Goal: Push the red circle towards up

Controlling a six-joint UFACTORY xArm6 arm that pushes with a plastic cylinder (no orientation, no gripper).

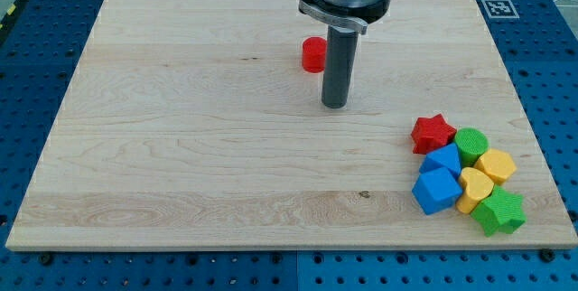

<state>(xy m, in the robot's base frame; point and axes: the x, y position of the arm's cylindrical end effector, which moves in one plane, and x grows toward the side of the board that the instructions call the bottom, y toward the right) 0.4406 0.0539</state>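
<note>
Near the view's top centre, the small red circle block (313, 54) sits on the wooden board (181, 146); my tip (335, 106), clawless, stands below-right, apart. Approach step: next, get directly beneath it.

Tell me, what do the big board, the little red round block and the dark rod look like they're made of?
The board looks like pale wood with a smooth, matt finish: grain lines and small knots show. The red circle is probably plastic, given its solid even colour and soft sheen, though painted wood is possible. The rod ending in my tip, just right of and below the circle, looks like dark matt metal or plastic; I can't tell which.
</note>
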